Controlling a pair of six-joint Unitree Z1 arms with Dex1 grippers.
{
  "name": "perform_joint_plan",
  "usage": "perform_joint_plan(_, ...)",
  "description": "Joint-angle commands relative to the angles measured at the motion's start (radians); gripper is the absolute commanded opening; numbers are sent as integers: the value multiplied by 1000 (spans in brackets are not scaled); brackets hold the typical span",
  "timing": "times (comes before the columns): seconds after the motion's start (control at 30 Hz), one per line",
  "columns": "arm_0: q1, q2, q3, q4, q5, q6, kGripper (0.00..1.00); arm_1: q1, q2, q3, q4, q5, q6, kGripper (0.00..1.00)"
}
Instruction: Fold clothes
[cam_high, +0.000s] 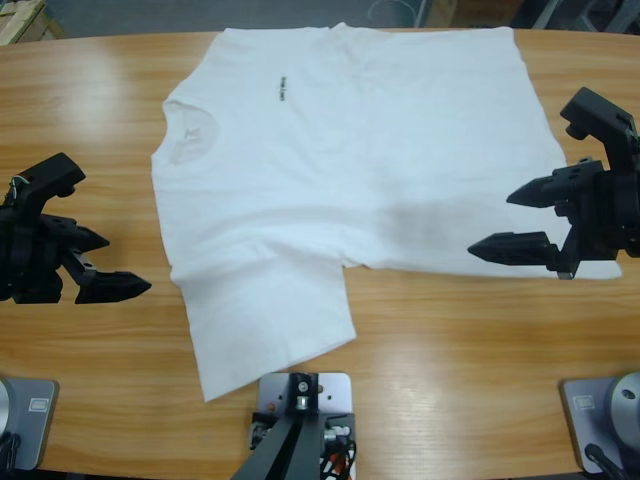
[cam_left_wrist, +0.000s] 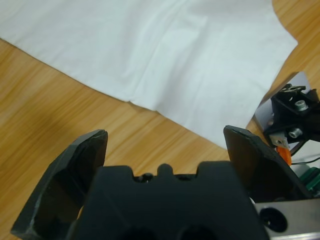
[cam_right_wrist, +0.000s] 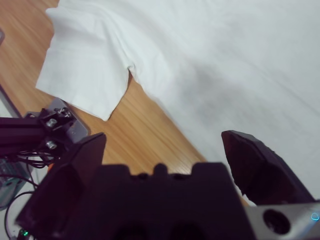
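Plain white cotton T-shirt (cam_high: 350, 170): spread flat (unfolded) between left pincer (cam_high: 95, 265) and right pincer (cam_high: 525, 220), both spread, empty.

Left gripper (cam_left_wrist: 165, 145) jaws spread wide over bare table (cam_left_wrist: 60, 105), white T-shirt (cam_left_wrist: 165, 55) beyond — untouched, sleeve edge nearest

White T-shirt (cam_high: 380, 170) on wooden table (cam_high: 470, 350)

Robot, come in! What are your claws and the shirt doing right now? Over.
Left end effector open, empty. Right end effector open, over T-shirt edge. T-shirt flat on table. Nothing in the way.
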Motion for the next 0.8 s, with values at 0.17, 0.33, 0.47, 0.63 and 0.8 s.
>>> perform_joint_plan(0.17,-11,31,25,-14,1,13,913,-9,2,35,-12,22,-14,936)
perform_joint_plan(0.33,-17,44,1,-17,1,-11,913,-9,-12,39,-12,28,-16,936)
perform_joint_plan(0.47,-131,87,-57,-24,-6,-187,911,-9,-16,40,-12,31,-17,936)
perform_joint_plan(0.63,-243,166,-68,-85,22,-379,911,-9,-32,46,-15,36,-17,935)
perform_joint_plan(0.8,-320,175,44,-197,108,-646,908,-9,-35,46,-15,43,-19,931)
